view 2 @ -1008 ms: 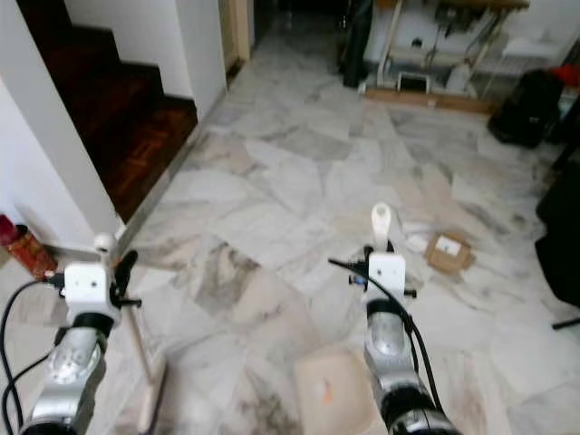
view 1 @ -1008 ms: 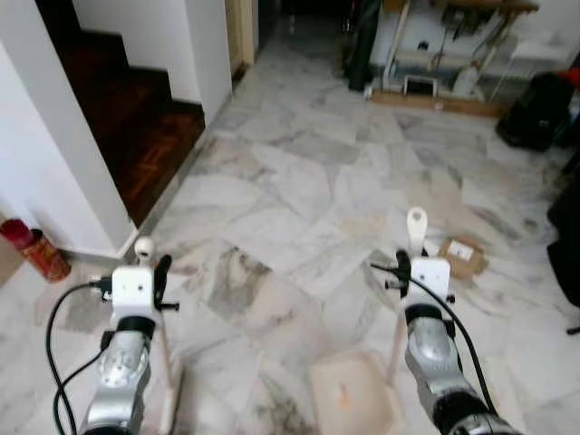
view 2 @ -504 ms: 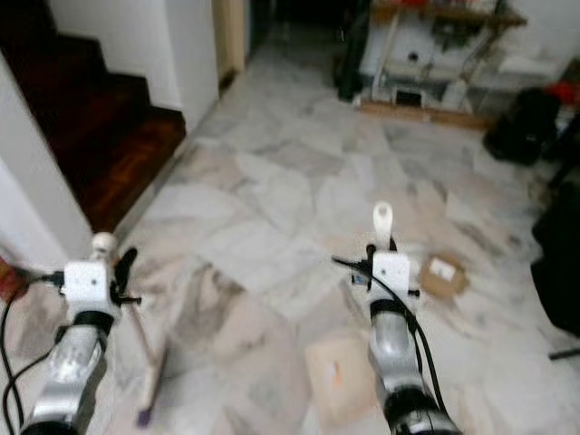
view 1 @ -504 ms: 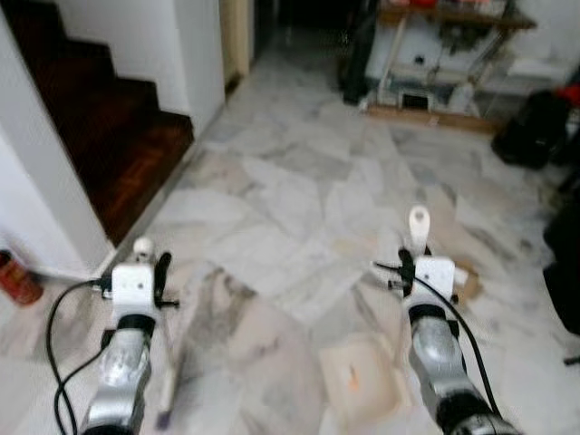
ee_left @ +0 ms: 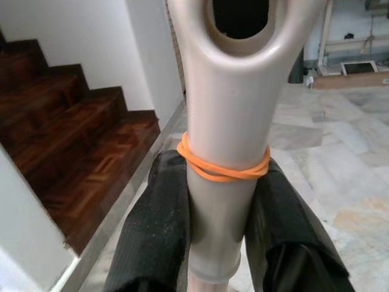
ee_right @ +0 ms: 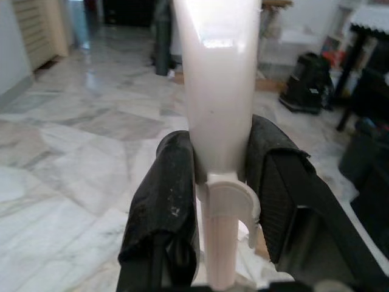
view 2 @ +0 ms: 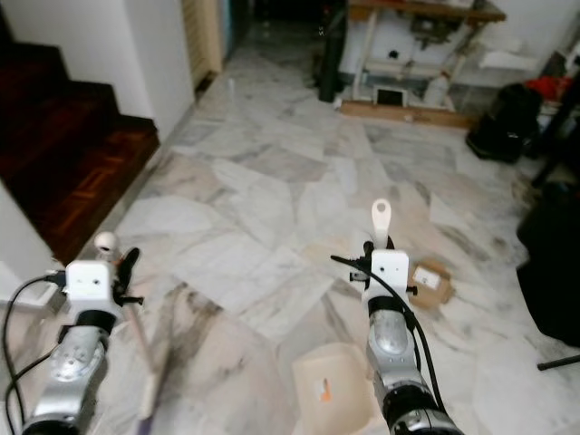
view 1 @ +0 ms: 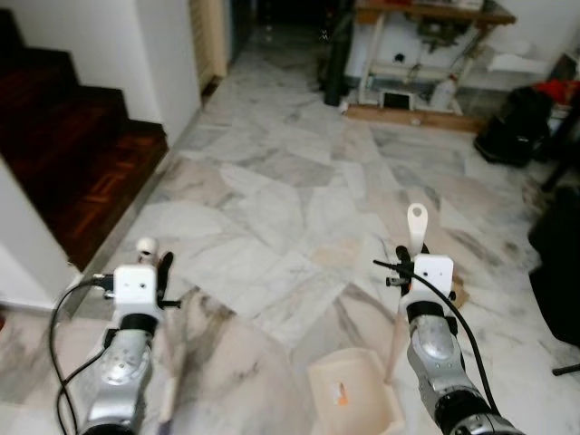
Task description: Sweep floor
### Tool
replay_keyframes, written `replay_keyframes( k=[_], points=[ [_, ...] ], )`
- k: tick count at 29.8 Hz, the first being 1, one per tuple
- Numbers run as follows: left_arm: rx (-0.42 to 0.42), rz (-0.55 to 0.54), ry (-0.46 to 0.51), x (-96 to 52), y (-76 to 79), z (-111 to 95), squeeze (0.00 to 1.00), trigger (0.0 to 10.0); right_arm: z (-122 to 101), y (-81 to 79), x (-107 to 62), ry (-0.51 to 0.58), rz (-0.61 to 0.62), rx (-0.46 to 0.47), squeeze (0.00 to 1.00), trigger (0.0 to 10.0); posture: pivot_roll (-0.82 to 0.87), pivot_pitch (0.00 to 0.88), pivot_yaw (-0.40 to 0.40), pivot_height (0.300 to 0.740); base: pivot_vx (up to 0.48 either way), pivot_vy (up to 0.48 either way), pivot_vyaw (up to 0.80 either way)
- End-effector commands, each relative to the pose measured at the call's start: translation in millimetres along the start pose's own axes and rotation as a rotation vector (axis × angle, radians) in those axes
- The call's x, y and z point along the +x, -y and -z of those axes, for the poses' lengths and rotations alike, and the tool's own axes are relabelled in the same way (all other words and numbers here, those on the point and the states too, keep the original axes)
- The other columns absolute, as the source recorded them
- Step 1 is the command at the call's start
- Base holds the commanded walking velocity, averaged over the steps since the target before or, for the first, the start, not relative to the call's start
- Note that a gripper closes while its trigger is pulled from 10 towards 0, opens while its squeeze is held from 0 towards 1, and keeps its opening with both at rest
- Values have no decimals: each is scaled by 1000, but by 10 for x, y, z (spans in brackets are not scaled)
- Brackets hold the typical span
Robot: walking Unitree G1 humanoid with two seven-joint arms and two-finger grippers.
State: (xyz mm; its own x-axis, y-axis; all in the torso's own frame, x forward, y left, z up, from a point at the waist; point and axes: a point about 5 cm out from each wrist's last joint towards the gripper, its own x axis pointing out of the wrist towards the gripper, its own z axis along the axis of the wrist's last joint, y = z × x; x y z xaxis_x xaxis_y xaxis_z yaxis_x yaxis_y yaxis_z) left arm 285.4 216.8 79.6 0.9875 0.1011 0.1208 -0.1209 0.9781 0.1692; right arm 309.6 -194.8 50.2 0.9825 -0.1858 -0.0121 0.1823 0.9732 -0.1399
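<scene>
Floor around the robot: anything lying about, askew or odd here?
A small flattened cardboard box lies loose on the marble floor, just beyond the right claw, which holds the dustpan handle. An orange scrap sits in the dustpan. An orange rubber band wraps the broom handle in the left claw.

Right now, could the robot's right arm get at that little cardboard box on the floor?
Probably not as things stand: the right gripper is shut on the dustpan handle, and the cardboard box lies low on the floor beyond it.
</scene>
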Motion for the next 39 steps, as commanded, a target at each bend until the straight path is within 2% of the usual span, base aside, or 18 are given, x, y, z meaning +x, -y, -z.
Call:
replay_keyframes(
  k=[1, 34, 39],
  points=[
    [-27, 24, 44, 35, 108, -83, 0, 10000, -112, 25, 62, 50, 13, 9, 0, 10000, 65, 0, -33, 740, 375, 0, 0],
    [-30, 43, 41, 36, 112, -68, 0, 10000, -84, 14, 58, 28, 7, 19, 0, 10000, 61, 0, -26, 740, 368, 0, 0],
    [-27, 44, 42, 40, 118, -70, 0, 10000, -79, 12, 59, 21, 7, 20, 0, 10000, 62, 0, -26, 740, 363, 0, -764]
  ],
)
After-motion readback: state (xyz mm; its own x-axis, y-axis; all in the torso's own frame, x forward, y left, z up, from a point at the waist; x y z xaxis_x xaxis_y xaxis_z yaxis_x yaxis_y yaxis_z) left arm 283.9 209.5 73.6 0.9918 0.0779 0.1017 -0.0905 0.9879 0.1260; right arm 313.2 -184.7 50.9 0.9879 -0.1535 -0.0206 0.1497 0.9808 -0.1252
